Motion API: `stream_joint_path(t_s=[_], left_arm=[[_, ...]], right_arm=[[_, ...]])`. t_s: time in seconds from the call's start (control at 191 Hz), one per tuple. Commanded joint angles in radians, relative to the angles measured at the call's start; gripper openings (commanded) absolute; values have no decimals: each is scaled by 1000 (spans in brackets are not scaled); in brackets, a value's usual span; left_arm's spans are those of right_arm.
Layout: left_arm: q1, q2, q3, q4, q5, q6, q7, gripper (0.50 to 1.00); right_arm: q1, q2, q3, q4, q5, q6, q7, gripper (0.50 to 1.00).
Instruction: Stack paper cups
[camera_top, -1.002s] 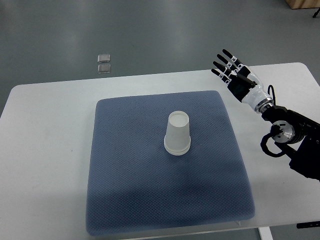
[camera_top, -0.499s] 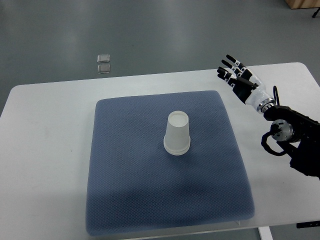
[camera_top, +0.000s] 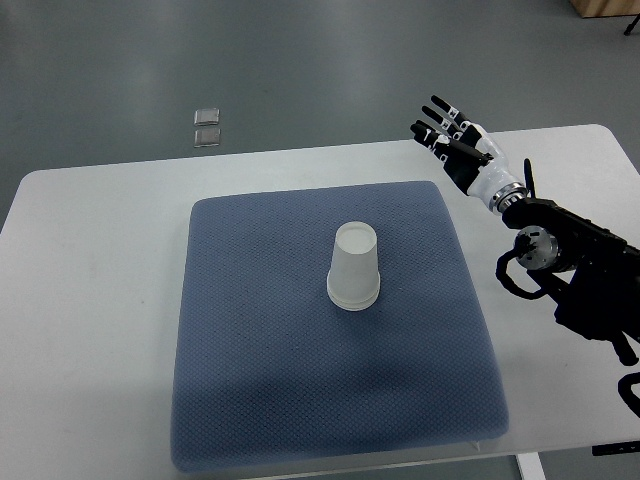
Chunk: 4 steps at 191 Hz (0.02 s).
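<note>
An upside-down stack of paper cups (camera_top: 354, 268) stands at the centre of a blue mat (camera_top: 250, 380) on the table (camera_top: 90, 300). The right robot hand (camera_top: 455, 150), fingers spread and empty, hovers well apart at the table's far edge; stacking appears done.

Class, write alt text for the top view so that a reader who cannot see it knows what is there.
An upside-down white paper cup stack stands near the middle of a blue mat on a white table. The robot's right hand, fingers spread and empty, is over the table's far right edge, apart from the cups.
</note>
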Motion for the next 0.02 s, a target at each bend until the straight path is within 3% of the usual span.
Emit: stream_joint_path(t_s=[0.0, 0.016], left_arm=[[0, 0, 0, 0, 0, -1, 0, 1000], [0, 0, 0, 0, 0, 0, 0, 1000]], right_arm=[[0, 10, -1, 0, -1, 0, 0, 919], [0, 13, -1, 0, -1, 0, 0, 919]])
